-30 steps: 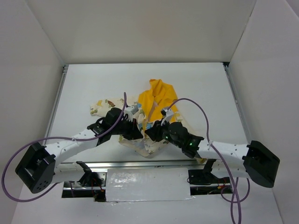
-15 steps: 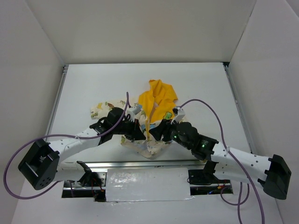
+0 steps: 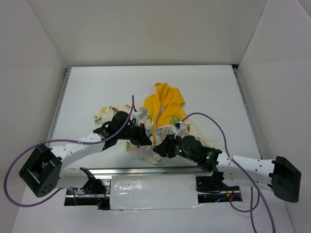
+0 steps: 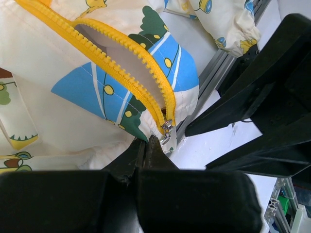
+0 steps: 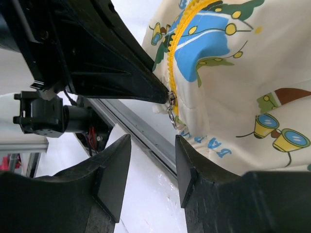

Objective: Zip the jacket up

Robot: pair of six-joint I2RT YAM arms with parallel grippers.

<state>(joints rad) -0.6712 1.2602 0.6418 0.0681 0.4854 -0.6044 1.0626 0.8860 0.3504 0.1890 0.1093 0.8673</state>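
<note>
The counter [image 3: 97, 87] carries the jacket [image 3: 167, 127], crumpled near its centre toward 6 o'clock, with the yellow hood at 12 and the hem at 6. The left end effector [image 4: 146, 144] is clamped tight on the hem just beside the zipper's foot, seemingly anchoring it. The right end effector [image 5: 153, 160] stands half open and empty, short of the slider [image 5: 171, 98]. The step in hand looks like seizing the pull tab [image 5: 173, 119]. Next it should advance, pinch the tab, then draw toward 12.
</note>
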